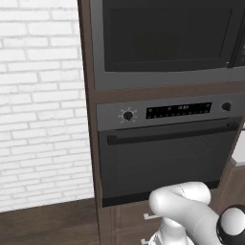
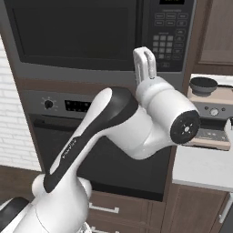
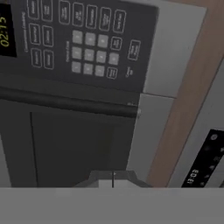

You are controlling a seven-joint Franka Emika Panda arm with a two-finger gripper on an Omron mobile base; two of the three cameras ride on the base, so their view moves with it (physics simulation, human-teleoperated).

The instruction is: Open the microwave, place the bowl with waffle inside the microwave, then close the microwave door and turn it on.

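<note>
Gripper jaws fully closed, holding nothing. Microwave up in cabinetry above oven, door shut. Handle lies just ahead of gripper, bar's long axis running along door edge beside keypad.

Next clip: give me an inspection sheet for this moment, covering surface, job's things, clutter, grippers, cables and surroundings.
Surface: pale counter at right, partly bare.
Job's things: microwave built into wood cabinetry; microwave door closed, dark bar handle beside the keypad.
Clutter: coffee machine on the counter.
Grippers: gripper shut, empty, facing the microwave door below the handle.
Cables: nothing seen.
Surroundings: oven below the microwave, white brick wall at left.
</note>
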